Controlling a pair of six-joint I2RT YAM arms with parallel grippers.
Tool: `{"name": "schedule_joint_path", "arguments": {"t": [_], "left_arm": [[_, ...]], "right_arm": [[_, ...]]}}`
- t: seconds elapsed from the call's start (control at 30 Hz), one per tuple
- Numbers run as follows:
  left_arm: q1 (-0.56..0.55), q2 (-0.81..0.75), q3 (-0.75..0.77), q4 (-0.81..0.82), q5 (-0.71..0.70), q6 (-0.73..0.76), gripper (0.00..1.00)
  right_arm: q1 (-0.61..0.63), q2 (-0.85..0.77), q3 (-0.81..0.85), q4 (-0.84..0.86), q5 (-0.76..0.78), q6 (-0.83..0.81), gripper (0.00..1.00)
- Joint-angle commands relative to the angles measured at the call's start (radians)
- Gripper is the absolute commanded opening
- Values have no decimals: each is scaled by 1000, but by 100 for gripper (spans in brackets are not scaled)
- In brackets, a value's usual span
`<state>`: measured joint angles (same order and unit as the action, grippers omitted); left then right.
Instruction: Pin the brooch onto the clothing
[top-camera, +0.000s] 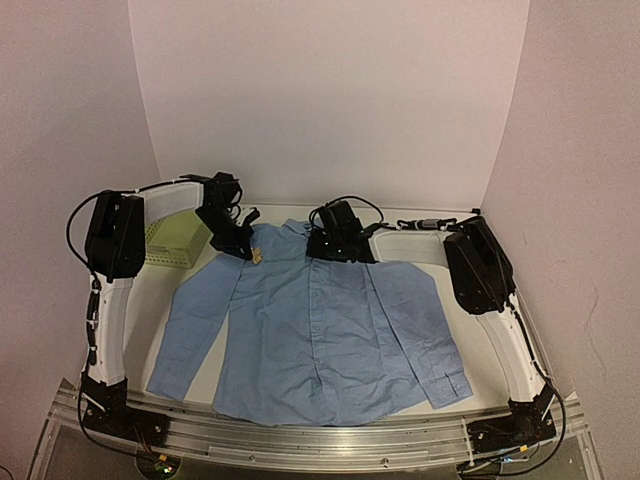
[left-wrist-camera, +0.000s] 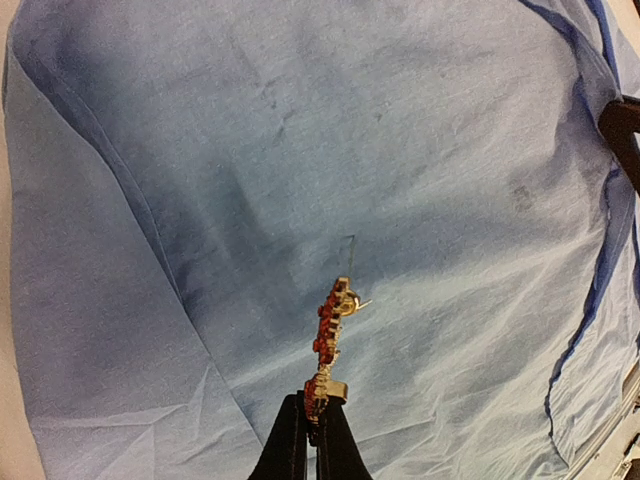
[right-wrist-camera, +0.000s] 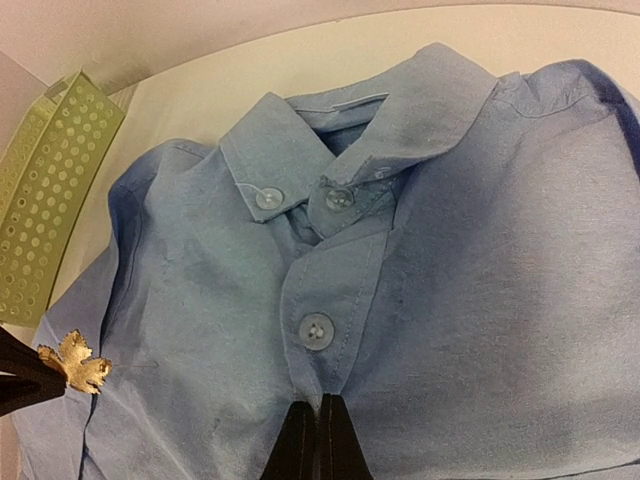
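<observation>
The left jaws pinch the brooch by its end, just over the clothing left of the collar, the right jaws pinching the placket; such a thin hold may let it twist against slack cloth.

From above, the brooch is a pale speck, its shape too small to tell; in the left wrist view its lower end is hidden between the tips of the left claw, itself cut by the bottom edge; whether the pin pierces the shirt cannot be told; the right claw runs off the bottom edge, hiding the fold it pinches; the basket is cropped at the left.
</observation>
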<state>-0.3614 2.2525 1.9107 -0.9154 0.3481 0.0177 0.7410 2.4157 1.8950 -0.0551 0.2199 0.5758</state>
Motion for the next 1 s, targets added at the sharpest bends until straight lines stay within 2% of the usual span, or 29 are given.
{"name": "schedule_joint_path", "arguments": {"t": [0.0, 0.27, 0.7, 0.97], "left_arm": [[-5, -4, -12, 29, 26, -9, 0], [18, 14, -45, 70, 207, -128, 0], [76, 52, -61, 153, 345, -243, 0], [96, 44, -126, 237, 492, -321, 0]], "right_arm": [[-2, -75, 2, 38, -13, -2, 0], [-6, -78, -7, 41, -20, 10, 0], [-26, -73, -62, 46, -50, 70, 0], [-32, -22, -62, 46, -76, 91, 0]]}}
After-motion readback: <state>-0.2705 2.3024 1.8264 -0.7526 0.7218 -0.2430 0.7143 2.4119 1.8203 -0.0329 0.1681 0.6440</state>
